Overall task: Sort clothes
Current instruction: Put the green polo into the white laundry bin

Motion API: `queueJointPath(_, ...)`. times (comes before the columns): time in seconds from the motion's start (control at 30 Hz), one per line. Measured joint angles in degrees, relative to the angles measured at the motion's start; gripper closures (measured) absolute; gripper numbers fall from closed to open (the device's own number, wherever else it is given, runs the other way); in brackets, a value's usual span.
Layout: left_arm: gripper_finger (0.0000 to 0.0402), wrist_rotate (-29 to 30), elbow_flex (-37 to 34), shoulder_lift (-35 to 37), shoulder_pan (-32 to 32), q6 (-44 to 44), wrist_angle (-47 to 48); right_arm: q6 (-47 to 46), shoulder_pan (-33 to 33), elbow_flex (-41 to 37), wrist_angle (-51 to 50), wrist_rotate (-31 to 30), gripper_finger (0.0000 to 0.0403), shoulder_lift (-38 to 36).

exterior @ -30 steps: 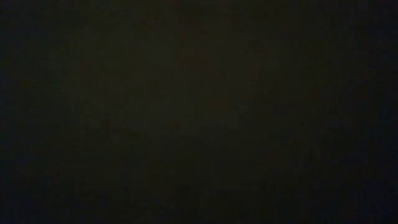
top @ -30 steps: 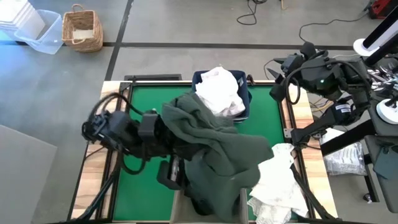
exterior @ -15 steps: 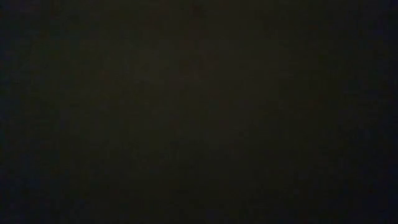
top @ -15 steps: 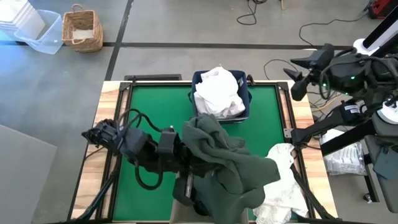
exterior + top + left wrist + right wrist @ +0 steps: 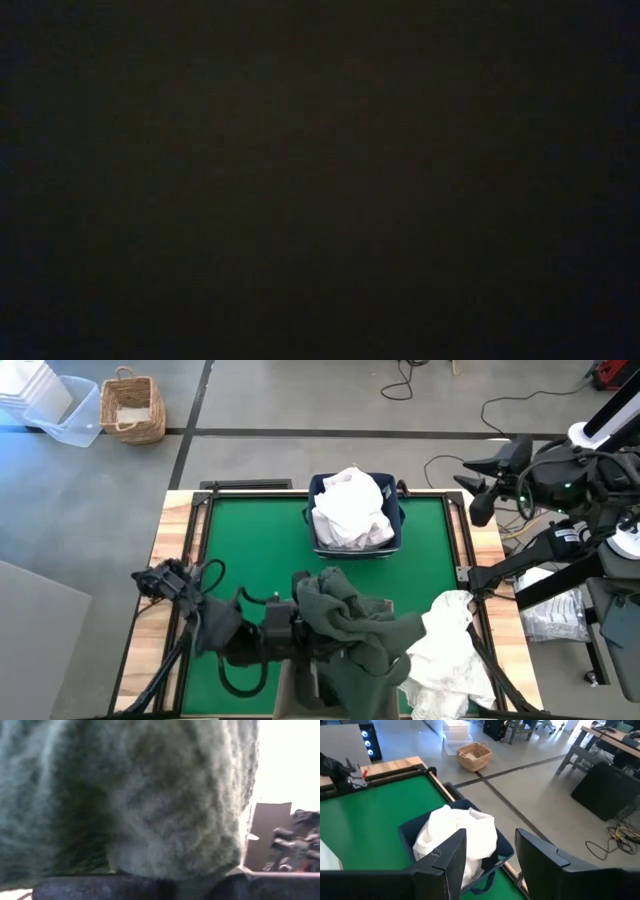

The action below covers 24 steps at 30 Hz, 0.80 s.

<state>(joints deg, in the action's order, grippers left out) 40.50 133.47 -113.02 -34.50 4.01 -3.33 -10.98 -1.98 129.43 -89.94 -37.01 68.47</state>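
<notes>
**Green mat, navy bin as landmark**

You see the green table mat (image 5: 250,550) framed in wood, grey floor beyond. The navy bin (image 5: 392,510) holds white clothes (image 5: 350,508). Nearer you than the bin, the left gripper (image 5: 305,628) is clenched on the dark green garment (image 5: 355,635); another white garment (image 5: 445,655) lies beside it. The right gripper (image 5: 487,852), jaws parted and empty, hovers right of the bin. Its wrist view and the high view show the wicker basket (image 5: 474,756) off on the floor; the low view is dark.

A lab or workshop: bare concrete floor (image 5: 300,400), loose cables (image 5: 405,382), desks (image 5: 615,735) stood beyond the green tabletop (image 5: 250,550).
</notes>
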Motion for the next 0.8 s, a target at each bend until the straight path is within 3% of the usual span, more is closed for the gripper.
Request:
queueJointPath(0.27, 0.0384, 6.4, -0.1, -1.7, -1.6, 1.4, 1.5, -0.5, 0.0, -3.8, 0.0, 0.0, 0.0236, 0.3)
queueJointPath(0.5, 0.0384, 18.8, -0.1, -1.7, -3.7, 8.6, 2.7, -0.4, 0.0, -5.7, 0.0, 0.0, 0.0233, 0.2)
queueJointPath(0.67, 0.0384, 35.0, -0.1, -1.8, -4.0, 15.8, 5.3, -0.6, 0.0, -6.9, 0.0, 0.0, 0.0242, -0.5)
queueJointPath(0.8, 0.0384, 36.9, -0.1, -2.5, -3.7, 15.0, 9.7, -1.1, 0.0, -7.5, 0.1, 0.0, 0.0247, -0.9)
